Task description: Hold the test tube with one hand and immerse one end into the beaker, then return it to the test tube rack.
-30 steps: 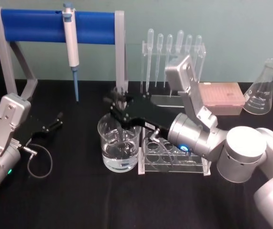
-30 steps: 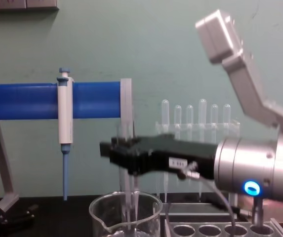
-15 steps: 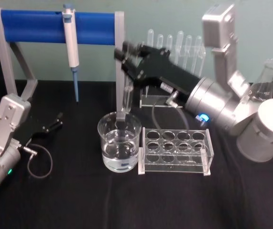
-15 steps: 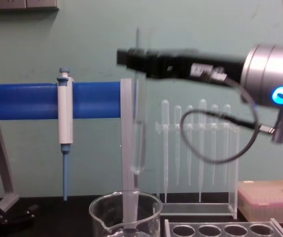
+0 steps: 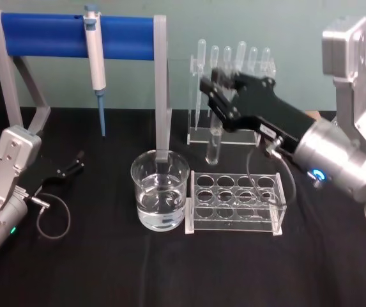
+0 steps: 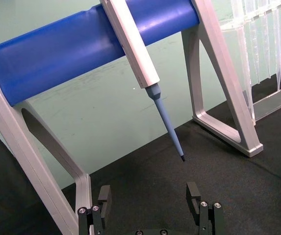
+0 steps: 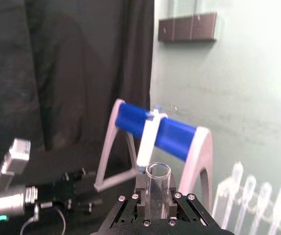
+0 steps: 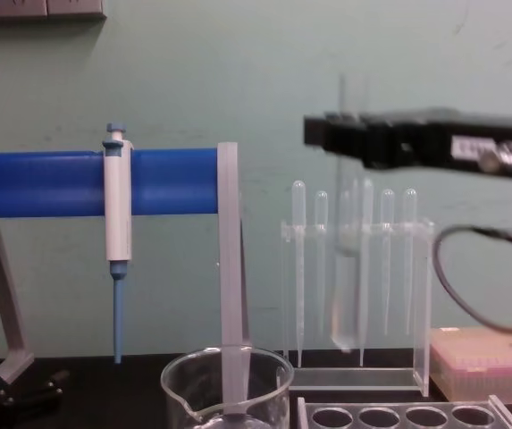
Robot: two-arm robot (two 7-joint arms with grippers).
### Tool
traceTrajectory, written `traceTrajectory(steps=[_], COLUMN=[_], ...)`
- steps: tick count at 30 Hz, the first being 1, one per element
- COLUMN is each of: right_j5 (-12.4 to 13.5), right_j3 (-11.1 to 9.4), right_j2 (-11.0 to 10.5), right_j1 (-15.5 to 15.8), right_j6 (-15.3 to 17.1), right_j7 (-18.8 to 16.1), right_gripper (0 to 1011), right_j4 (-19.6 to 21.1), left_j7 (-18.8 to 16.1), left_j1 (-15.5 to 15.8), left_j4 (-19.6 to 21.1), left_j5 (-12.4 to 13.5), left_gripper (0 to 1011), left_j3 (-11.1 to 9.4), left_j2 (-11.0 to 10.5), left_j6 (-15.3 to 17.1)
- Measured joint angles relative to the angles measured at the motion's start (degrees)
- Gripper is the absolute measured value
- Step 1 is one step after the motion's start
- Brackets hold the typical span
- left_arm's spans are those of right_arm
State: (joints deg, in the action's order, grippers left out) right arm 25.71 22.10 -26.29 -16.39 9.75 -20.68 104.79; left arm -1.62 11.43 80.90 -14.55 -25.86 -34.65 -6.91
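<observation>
The test tube (image 5: 213, 137), clear round-bottomed glass, hangs upright, pinched by the black right claw (image 5: 220, 89).

Tube (image 5: 214, 144): clear glossy glass. Beaker (image 5: 160, 198): clear glass, smooth, holding clear liquid. Rack (image 5: 235, 203): transparent glossy plastic. Right gripper (image 5: 218, 89): matt black, on a brushed silver metal wrist. Worktop (image 5: 170, 268): matt black cloth. Stand (image 5: 74, 35): glossy blue bar on matt grey legs. Pipette (image 5: 95, 57): white plastic, blue tip.
</observation>
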Motion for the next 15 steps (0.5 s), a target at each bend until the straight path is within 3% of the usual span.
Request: traceTrajectory(steps=[6,15], right_j5=[-0.6,-2.9], right_j3=[-0.3,-0.3], right_j2=[-0.9,-0.3], right_j1=[3.0,3.9], right_j6=[-0.4,-1.8], right_j7=[0.9,1.2], right_gripper=[225,225], right_j4=[-0.4,-3.2], left_j7=[0.0,0.0], left_j1=[0.0,0.0], left_j4=[0.0,0.0], left_j5=[0.0,0.0], left_gripper=[1000,1000], left_j3=[0.0,0.0], left_j2=[0.0,0.0], left_j6=[0.0,0.0])
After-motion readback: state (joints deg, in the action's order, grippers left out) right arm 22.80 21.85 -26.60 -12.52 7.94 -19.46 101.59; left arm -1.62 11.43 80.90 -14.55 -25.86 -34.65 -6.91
